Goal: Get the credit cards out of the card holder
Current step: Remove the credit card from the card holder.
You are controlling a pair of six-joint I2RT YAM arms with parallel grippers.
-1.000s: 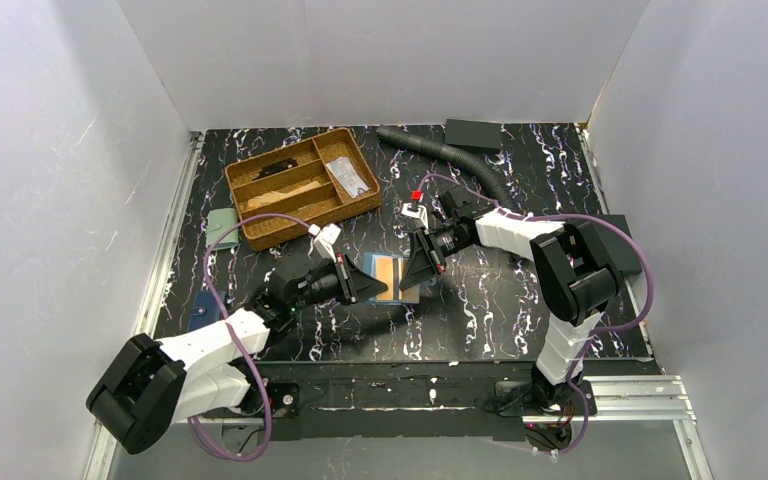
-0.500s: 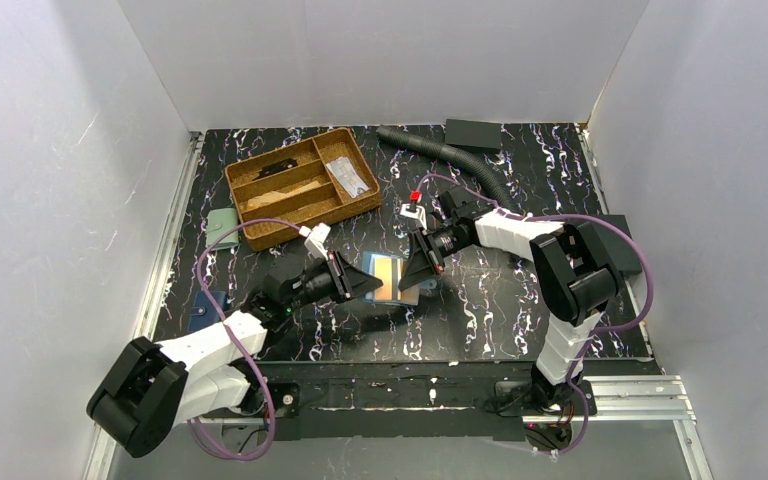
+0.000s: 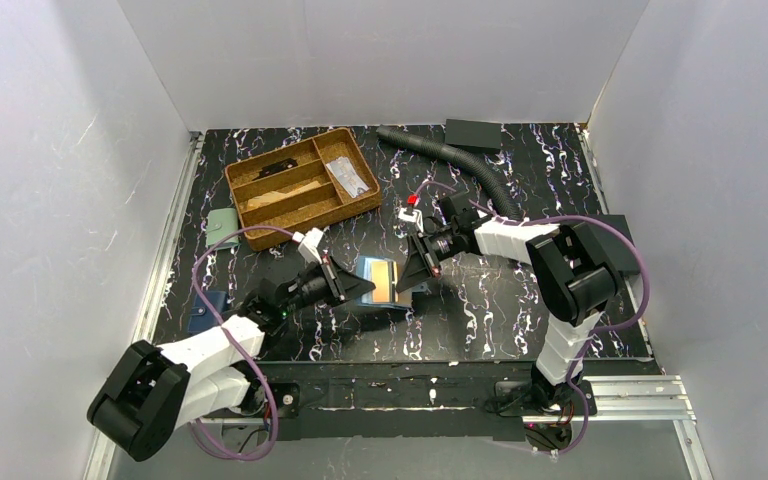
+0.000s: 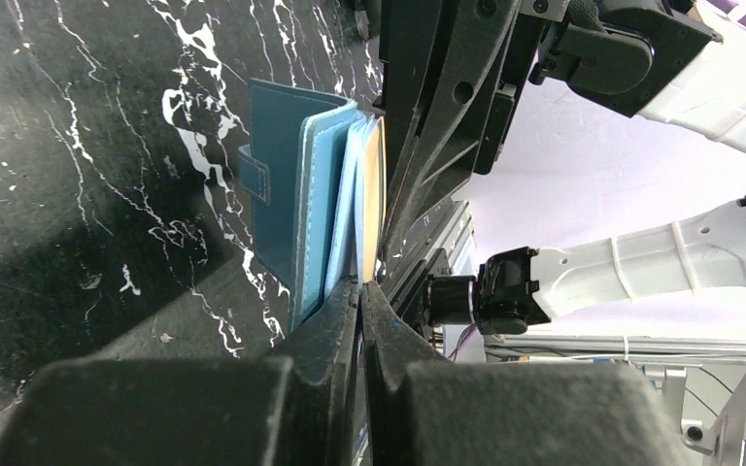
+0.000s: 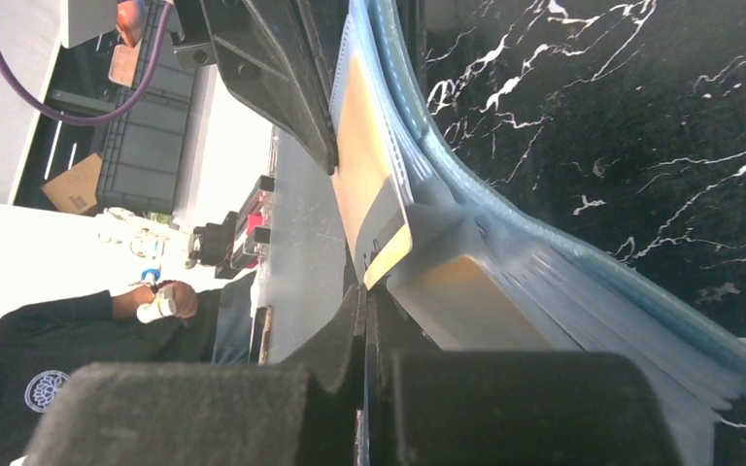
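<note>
Card holder (image 3: 368, 268) held part-open above mid-tabletop (image 3: 480, 300), long axis running left-right, orange card (image 3: 386, 284) facing up. Left end effector (image 3: 364, 287) clenching tight at left edge; right end effector (image 3: 422, 274) clenching tight at right edge.

Card holder (image 5: 583, 291) slots blurred up close

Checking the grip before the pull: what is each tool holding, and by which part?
The left tool pinches the card holder at its open edge; right tool is shut by a corner of the orange card, grip unclear.
</note>
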